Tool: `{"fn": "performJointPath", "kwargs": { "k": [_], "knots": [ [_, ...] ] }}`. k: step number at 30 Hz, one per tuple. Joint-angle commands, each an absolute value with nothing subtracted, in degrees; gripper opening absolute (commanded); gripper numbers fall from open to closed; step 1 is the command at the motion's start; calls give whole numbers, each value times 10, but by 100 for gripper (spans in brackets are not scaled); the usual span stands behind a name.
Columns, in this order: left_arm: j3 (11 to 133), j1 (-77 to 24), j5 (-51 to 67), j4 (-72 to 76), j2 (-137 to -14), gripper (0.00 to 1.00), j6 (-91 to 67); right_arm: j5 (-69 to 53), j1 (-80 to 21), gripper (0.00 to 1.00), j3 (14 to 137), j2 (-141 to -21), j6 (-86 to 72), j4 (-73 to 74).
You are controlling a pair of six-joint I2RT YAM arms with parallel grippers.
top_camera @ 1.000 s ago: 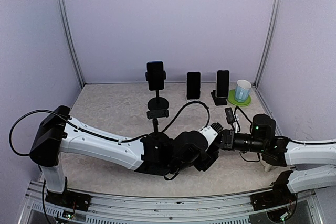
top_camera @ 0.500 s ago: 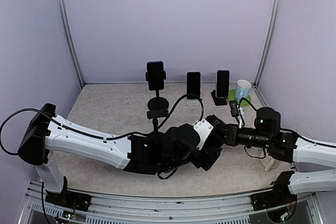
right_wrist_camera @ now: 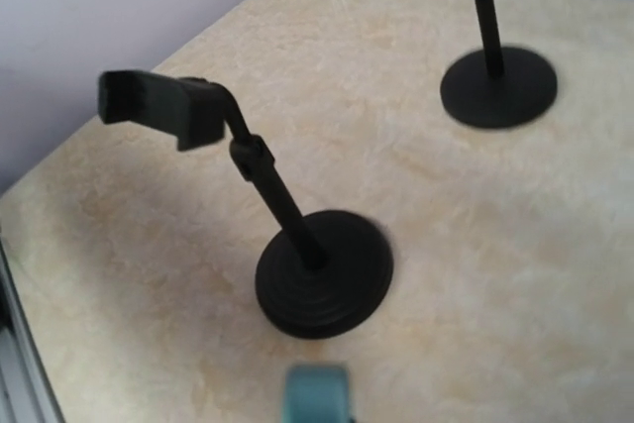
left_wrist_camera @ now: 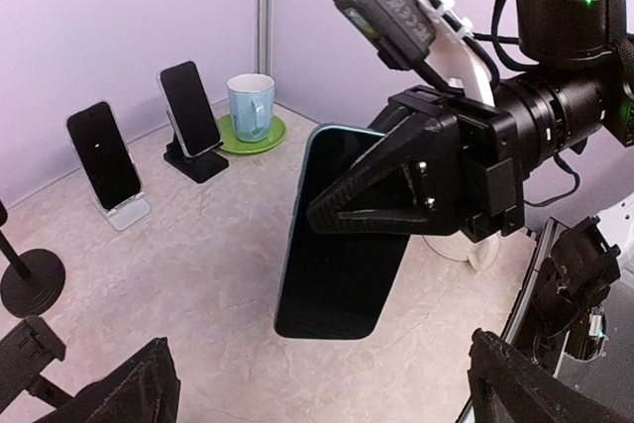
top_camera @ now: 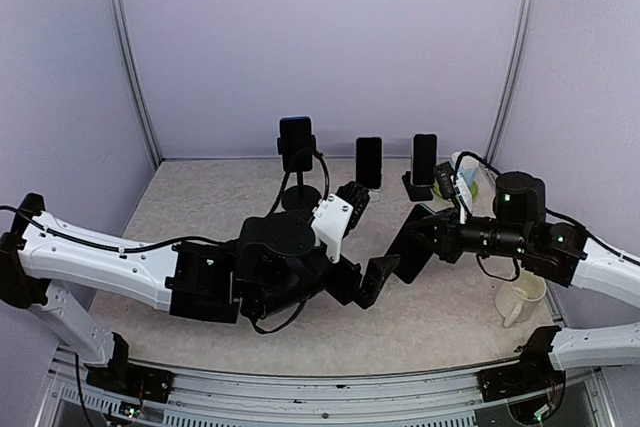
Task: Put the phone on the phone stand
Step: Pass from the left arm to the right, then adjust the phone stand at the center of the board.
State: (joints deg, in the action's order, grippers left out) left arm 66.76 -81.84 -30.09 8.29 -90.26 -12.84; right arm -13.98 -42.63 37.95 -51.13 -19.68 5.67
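The phone [left_wrist_camera: 342,245], black with a teal edge, hangs upright above the table with my right gripper [left_wrist_camera: 396,207] shut on its upper part. From above, the phone [top_camera: 408,245] juts left and down from that gripper [top_camera: 425,232]. My left gripper [top_camera: 365,237] is open, just left of the phone and apart from it; its fingertips [left_wrist_camera: 129,393] frame the bottom of the left wrist view. The empty phone stand [right_wrist_camera: 322,284], black with a round base and a tilted clamp [right_wrist_camera: 163,106], stands below in the right wrist view. The left arm hides it from above.
A tall stand carrying a phone [top_camera: 295,144] is at the back. Two more phones [top_camera: 368,162] [top_camera: 424,159] lean on small stands beside it. A light blue mug on a green coaster [left_wrist_camera: 251,106] sits at the back right. A white mug [top_camera: 520,297] stands near the right arm.
My left gripper has opened, let go of the phone and drawn back to the left. My right gripper has lifted the phone up and away from the table.
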Motion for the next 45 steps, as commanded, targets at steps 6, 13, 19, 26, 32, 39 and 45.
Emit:
{"fn": "performJointPath", "kwargs": {
  "k": [6,13,19,26,32,39,45],
  "knots": [
    [618,-822,-383,28,-802,99,-186,-206,-424,0,444,-505,-45,103],
    [586,-814,-438,-20,-734,99,-208,-277,-424,0,533,-563,-4,160],
    [555,-779,-447,-71,-698,99,-267,-324,-424,0,600,-617,22,190],
    [525,-714,-387,-88,-682,94,-288,-327,-424,0,627,-627,25,171],
    [519,-657,-321,-77,-692,85,-268,-381,-424,0,635,-639,26,160],
    [490,-588,-162,-15,-678,74,-241,-395,-424,0,641,-642,29,158],
    [492,-567,-122,-14,-701,72,-233,-418,-425,0,659,-658,26,152]
  ]
}}
